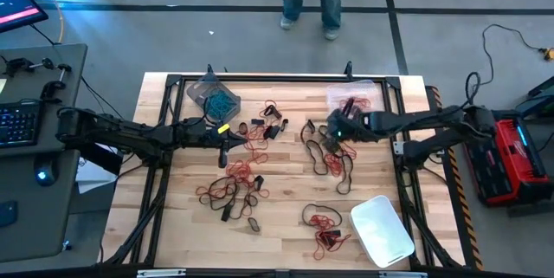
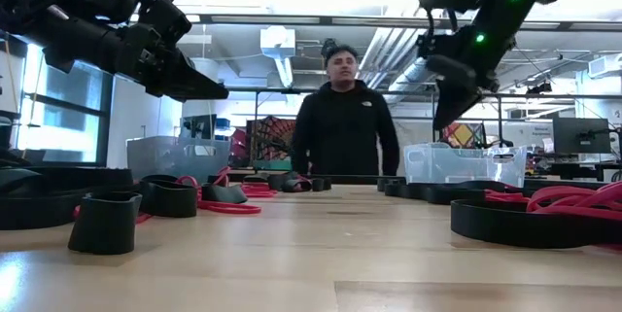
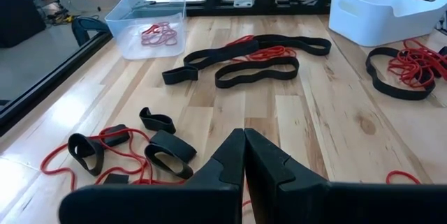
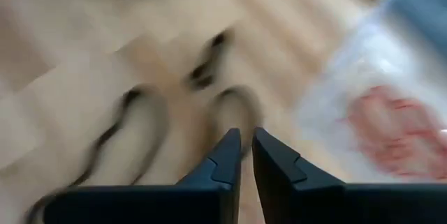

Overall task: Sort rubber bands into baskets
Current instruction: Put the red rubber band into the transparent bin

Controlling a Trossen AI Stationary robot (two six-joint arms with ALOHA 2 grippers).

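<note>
Rubber bands (image 1: 234, 187), red strands and black loops, lie scattered across the wooden surface (image 1: 286, 226). One clear basket (image 1: 351, 96) at the far right holds red bands, a grey basket (image 1: 212, 96) at the far left holds teal ones, and a white basket (image 1: 381, 230) sits near right. The right claw (image 4: 246, 147) hangs just beside the clear basket, fingers a narrow slit apart, gripping nothing. The left claw (image 3: 244, 147) is pressed together, empty, above the middle. The high and low views show a person (image 2: 345, 118) standing beyond the surface.
</note>
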